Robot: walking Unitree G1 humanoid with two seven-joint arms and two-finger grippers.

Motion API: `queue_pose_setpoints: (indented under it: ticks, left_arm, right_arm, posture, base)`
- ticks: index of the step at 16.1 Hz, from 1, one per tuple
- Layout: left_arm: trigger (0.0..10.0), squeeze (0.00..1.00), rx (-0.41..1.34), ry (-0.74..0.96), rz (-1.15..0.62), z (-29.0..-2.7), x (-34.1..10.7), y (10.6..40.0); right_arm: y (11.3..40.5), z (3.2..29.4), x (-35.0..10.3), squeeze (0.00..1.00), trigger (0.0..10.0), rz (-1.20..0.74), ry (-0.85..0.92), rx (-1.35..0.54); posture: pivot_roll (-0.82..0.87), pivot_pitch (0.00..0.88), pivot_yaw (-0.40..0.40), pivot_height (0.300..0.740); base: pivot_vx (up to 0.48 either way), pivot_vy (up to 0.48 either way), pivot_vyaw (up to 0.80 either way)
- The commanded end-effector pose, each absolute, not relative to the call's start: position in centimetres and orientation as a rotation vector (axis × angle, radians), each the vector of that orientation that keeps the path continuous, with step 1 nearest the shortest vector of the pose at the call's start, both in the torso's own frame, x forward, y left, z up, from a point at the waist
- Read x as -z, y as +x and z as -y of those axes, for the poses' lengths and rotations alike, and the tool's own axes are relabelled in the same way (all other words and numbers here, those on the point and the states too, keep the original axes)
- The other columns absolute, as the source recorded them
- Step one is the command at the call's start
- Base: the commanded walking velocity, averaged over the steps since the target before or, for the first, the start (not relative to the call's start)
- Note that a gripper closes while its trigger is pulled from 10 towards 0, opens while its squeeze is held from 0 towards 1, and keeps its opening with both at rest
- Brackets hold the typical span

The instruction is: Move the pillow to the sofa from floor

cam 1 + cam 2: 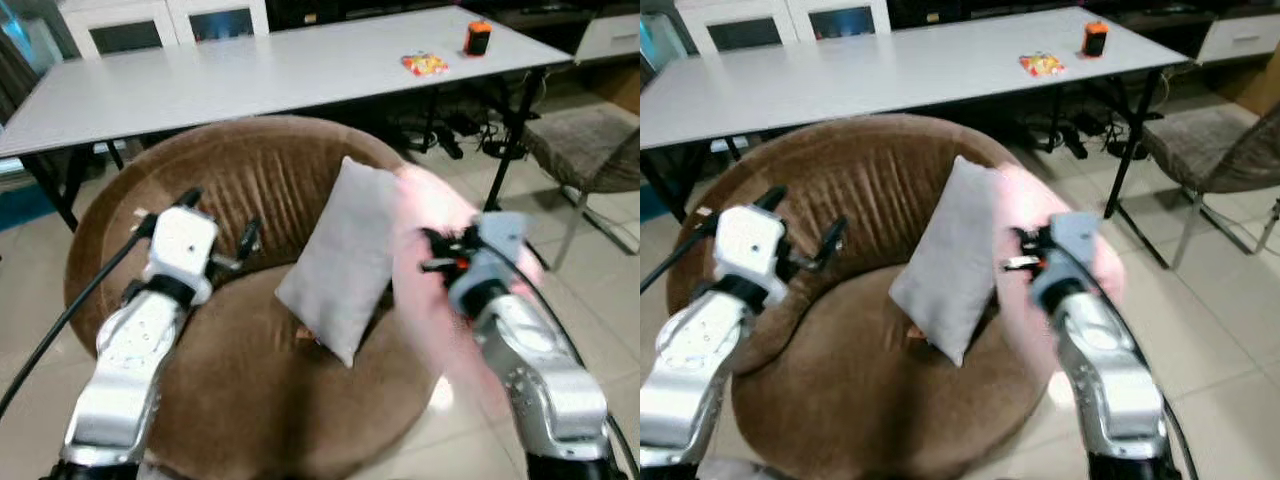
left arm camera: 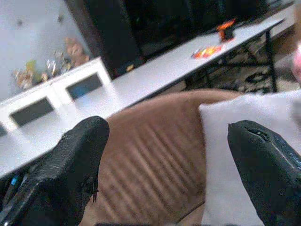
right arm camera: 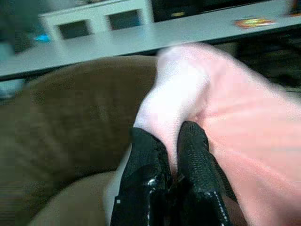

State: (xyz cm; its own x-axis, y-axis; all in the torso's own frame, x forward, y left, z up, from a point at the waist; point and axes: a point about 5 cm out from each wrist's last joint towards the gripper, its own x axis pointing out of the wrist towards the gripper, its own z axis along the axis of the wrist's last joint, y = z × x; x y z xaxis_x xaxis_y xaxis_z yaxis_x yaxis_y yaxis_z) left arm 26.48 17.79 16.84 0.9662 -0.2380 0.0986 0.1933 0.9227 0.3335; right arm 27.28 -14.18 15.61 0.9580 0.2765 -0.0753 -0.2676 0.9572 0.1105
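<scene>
Right claw: fingers pinched together on a fold of pink pillow, held blurred over the right edge of the round brown sofa. Left claw: fingers spread wide, holding nothing, above the seat. Grey pillow: leaning against the backrest. Tabletop: behind the sofa.

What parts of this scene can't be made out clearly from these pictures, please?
- Pink pillow: motion-blurred in both eye views, so its outline is unclear.
- Right gripper: its fingers pinch the pink fabric; how deep the fold goes is hidden.
- Seat of the brown chair behind the grey pillow: covered by it.
- Packet on the white table: too small to read.
- Left gripper: fingers cut off by the left wrist view's edge.
</scene>
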Motion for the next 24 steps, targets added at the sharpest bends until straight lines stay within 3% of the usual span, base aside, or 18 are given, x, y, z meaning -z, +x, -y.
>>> queue_pose_setpoints:
  ticks: [1,5,11,14,17,18,21,24]
  left_arm:
    - [10.0,0.00,0.210,0.340,0.136,-18.1,-16.9,26.2]
    - [10.0,0.00,0.224,0.364,0.103,-18.6,-16.2,25.3]
    - [10.0,0.00,0.236,0.370,0.054,-18.6,-15.2,24.8]
    - [10.0,0.00,0.234,0.371,0.044,-18.6,-15.0,24.8]
    - [10.0,0.00,0.240,0.360,0.038,-18.5,-15.0,24.6]
    - [10.0,0.00,0.241,0.357,0.035,-18.5,-15.0,24.5]
    - [10.0,0.00,0.247,0.355,0.034,-18.5,-15.0,24.4]
    - [10.0,0.00,0.255,0.349,0.031,-18.4,-14.9,24.2]
  right_arm:
    - [27.1,13.6,-17.3,0.00,10.0,-0.013,0.118,-0.345]
    - [26.7,13.3,-17.2,0.00,10.0,-0.026,0.140,-0.455]
    - [26.8,15.1,-17.1,0.00,10.0,-0.045,0.095,-0.434]
    - [27.0,16.6,-16.5,0.00,10.0,-0.097,0.047,-0.369]
    - [27.3,19.9,-17.2,0.00,10.0,-0.101,-0.037,-0.277]
    - [27.0,21.3,-18.4,0.00,10.0,-0.103,-0.067,-0.341]
    - [25.0,22.1,-20.7,0.00,10.0,-0.160,-0.158,-0.609]
    - [24.9,22.0,-22.7,0.00,10.0,-0.089,-0.052,-0.635]
  posture:
    - [-0.11,0.000,0.069,0.740]
    - [-0.08,0.000,0.046,0.740]
    - [-0.09,0.000,0.046,0.740]
    - [-0.09,0.000,0.045,0.740]
    - [-0.08,0.000,0.042,0.740]
    - [-0.08,0.000,0.043,0.740]
    - [-0.09,0.000,0.043,0.740]
    - [-0.09,0.000,0.042,0.740]
  base:
    - [0.000,0.000,0.00]
    - [0.000,0.000,0.60]
    - [0.000,0.000,0.80]
    - [0.000,0.000,0.00]
    - [0.000,0.000,0.00]
    - [0.000,0.000,0.00]
    - [0.000,0.000,0.00]
    - [0.000,0.000,0.00]
